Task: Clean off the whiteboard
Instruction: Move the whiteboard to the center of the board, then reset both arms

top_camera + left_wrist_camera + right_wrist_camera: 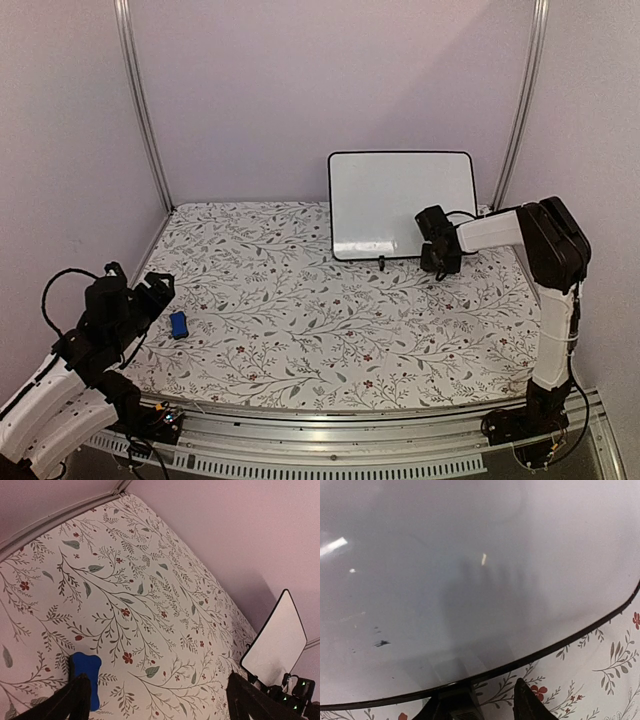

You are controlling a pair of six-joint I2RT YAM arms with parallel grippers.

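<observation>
**Whiteboard [402, 200] at far right, right gripper [440, 250] at its lower corner**

Getting different info per view:
- **Top view:** showing the whiteboard standing at the far right of the table [300, 340], leaning back toward the rear wall [330, 80], face looking blank.
- **Right wrist view:** filling up with the whiteboard face. Picking up a few small dark specks [381, 643] low on the left, plus the black frame [560, 646] curving round a corner. Specks not showing from above.
- **Left wrist view:** catching the whiteboard small and at a slant, with green lights [301, 683] glowing on the right arm beside it.

**Right arm:** standing upright from the near right corner, bending at the elbow, forearm pointing left. Gripper hovering just beside the whiteboard's lower right corner, contact not tellable. Fingers [530, 705] showing a narrow gap with cloth visible through it: partly open, gripping nothing.

**Left arm:** sitting folded low at the near left, left gripper [152, 292] pointing across the table. Fingers [70, 700] standing wide apart, holding nothing. Blue eraser [179, 324] lying on the cloth just beside it, to its right.

Counting: one whiteboard, one eraser, two arms, two grippers.
</observation>
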